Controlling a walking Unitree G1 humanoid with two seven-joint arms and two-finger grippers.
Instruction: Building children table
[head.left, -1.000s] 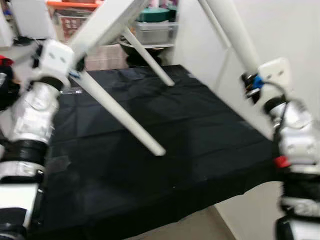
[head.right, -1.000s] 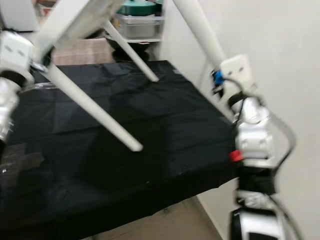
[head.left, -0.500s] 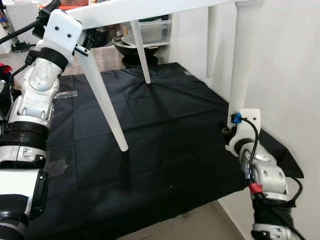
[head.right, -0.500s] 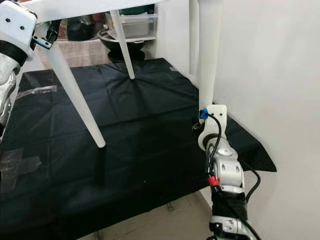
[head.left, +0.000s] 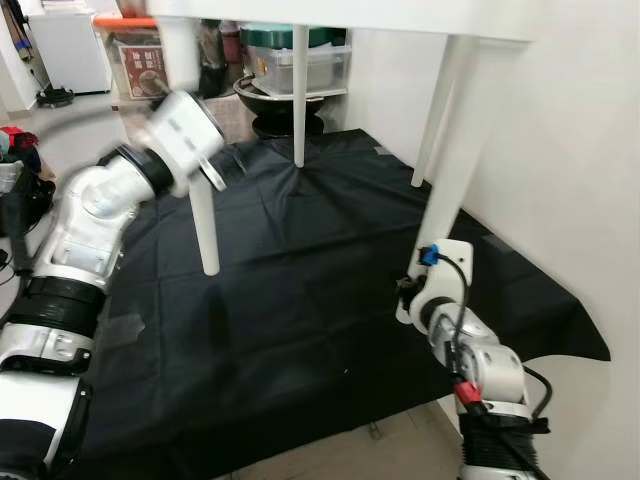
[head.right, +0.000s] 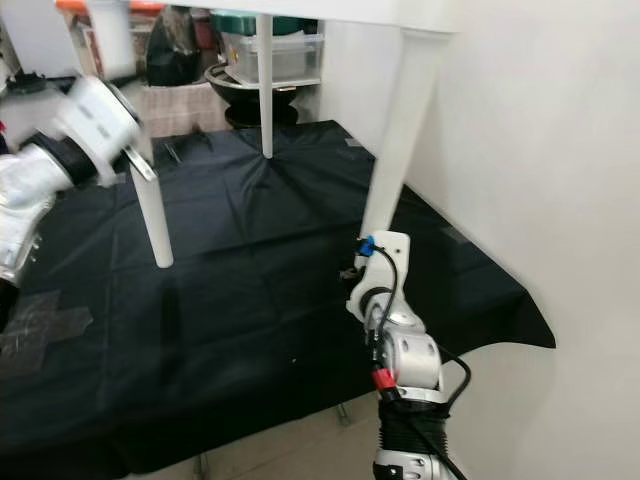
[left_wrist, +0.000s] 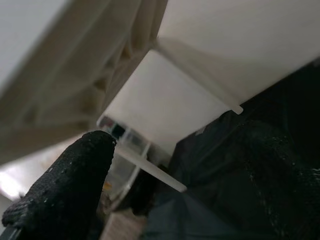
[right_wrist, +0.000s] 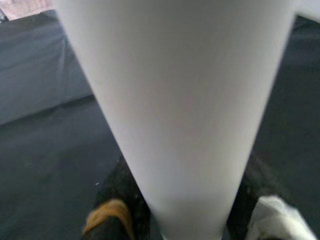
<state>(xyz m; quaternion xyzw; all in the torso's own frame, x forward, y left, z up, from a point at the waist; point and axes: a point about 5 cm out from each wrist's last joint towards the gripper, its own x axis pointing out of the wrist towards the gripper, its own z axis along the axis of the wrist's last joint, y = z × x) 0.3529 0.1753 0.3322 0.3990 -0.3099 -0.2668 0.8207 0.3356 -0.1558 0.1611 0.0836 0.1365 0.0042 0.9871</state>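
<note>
Lowered, table (head.left: 400, 15) legs meet black sheet (head.left: 300, 290); nothing legible.

Left tool (head.left: 205, 165) blurred; tabletop (head.left: 400, 12) cropped.

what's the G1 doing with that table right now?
It is handling a white children's table that stands upright on its legs over a black sheet spread on a work table. The right pincer sits low at the near right leg, with the leg between its fingers in the right wrist view. The left pincer is up by the near left leg, motion-blurred; its grip is unclear. Two far legs rest on the sheet, near storage bins.
</note>
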